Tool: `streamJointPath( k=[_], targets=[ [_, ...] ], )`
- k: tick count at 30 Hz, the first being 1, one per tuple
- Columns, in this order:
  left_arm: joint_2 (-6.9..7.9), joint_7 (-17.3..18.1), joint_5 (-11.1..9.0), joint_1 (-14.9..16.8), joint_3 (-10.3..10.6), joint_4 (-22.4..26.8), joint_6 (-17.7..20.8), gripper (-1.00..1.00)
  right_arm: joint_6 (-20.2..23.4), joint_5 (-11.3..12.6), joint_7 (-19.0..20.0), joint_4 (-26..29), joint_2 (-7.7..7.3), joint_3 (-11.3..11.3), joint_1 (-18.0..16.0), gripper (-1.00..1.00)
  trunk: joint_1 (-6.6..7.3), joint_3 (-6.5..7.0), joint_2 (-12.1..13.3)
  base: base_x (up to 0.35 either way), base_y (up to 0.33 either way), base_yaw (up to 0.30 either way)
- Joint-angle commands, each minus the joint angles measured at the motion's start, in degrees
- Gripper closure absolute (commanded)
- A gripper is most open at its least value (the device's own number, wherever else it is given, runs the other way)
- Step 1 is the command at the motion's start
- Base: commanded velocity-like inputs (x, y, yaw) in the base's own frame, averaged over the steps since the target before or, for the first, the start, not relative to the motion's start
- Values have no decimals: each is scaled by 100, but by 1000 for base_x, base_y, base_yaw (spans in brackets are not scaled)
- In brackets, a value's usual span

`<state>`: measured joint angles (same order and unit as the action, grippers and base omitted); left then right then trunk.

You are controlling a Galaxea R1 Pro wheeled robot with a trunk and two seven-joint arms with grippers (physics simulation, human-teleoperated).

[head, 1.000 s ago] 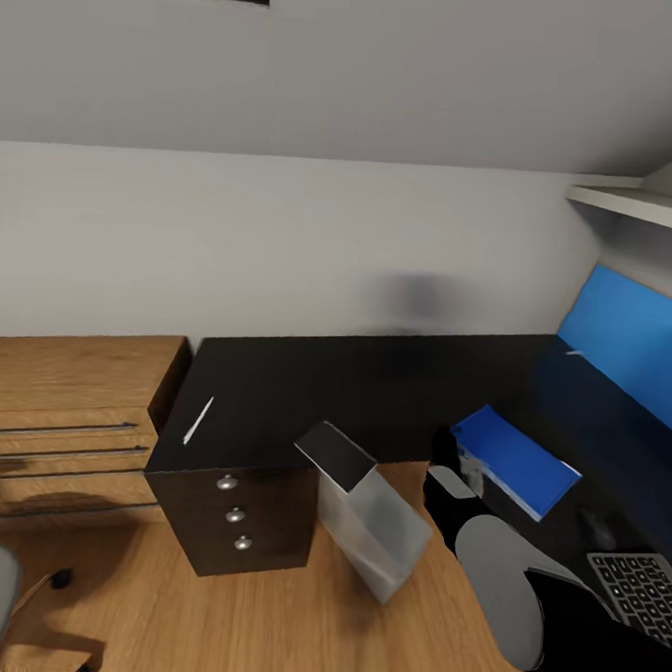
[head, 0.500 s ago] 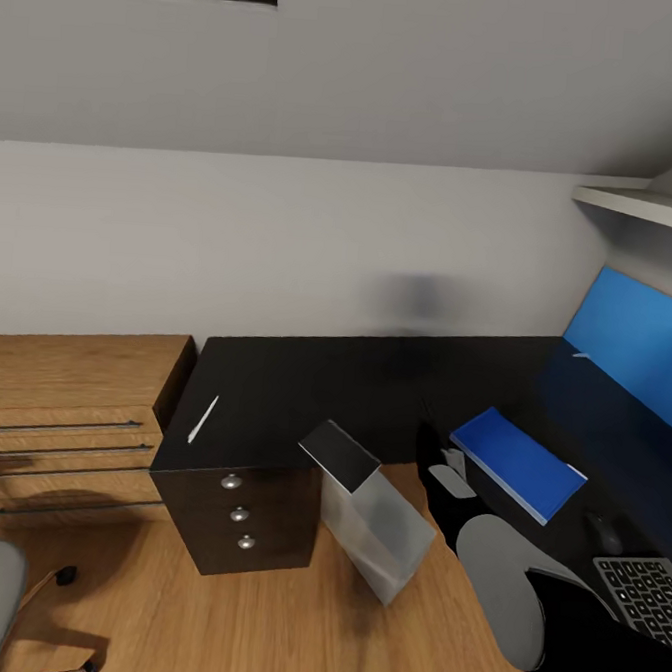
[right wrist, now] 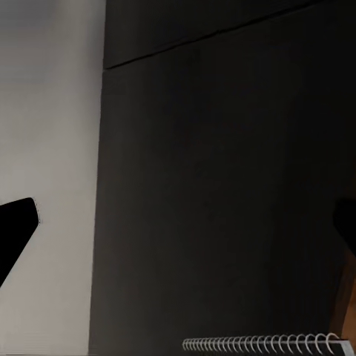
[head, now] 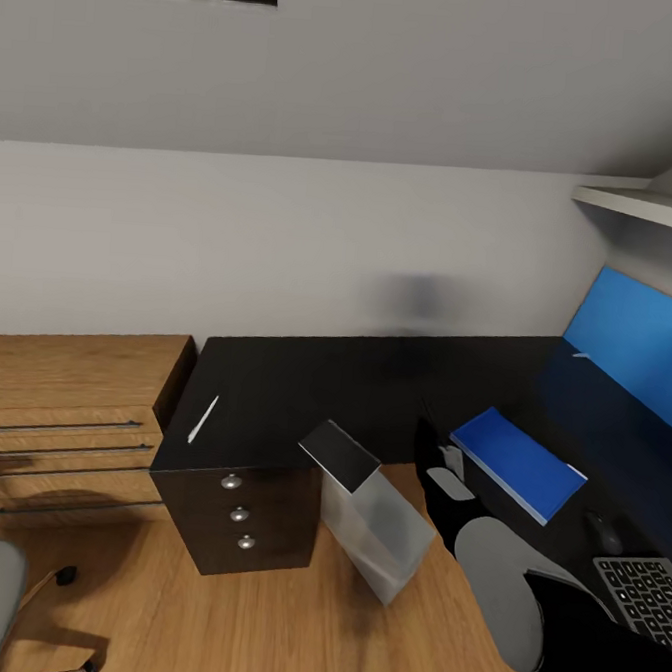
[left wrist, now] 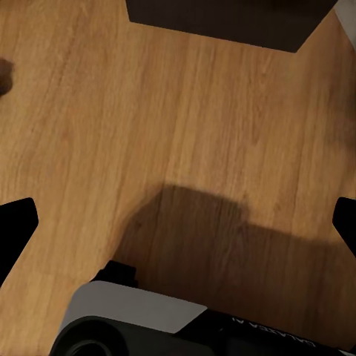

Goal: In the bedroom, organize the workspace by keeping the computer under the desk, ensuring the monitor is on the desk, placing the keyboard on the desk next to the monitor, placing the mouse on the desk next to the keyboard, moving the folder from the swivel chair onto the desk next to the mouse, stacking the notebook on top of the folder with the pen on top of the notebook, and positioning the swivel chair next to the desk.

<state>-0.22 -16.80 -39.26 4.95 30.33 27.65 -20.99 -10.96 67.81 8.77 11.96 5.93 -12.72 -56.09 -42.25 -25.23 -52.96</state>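
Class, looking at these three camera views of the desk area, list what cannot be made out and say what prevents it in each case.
- Keyboard: head view, cut off by the right edge; its full extent is unknown.
- Mouse: head view, small and dark against the black desk; its shape is unclear.
- Monitor: head view, cropped by the right edge.
- Spiral-bound item: right wrist view, cut by the edge; just its coils show.
- Pen: head view, too thin for detail.

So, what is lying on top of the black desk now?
On the desk lie a white pen near its left end, a blue folder, a mouse and a keyboard at the right. The robot's arm covers part of the near edge.
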Motion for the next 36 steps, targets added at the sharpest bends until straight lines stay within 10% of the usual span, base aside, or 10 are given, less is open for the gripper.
streamJointPath(
  k=[1, 36],
  targets=[
    [5, -44, -35, 6, 49, 2, -28, -100, -14, 62, 60, -9, 1, -11, -4, -100, 0, -6, -4, 0, 0, 0],
    [3, -66, -42, 6, 22, 10, -26, -100, -12, 53, 637, -27, -10, -12, 99, -100, -66, -14, -125, -128, 100, 59]
  ],
)
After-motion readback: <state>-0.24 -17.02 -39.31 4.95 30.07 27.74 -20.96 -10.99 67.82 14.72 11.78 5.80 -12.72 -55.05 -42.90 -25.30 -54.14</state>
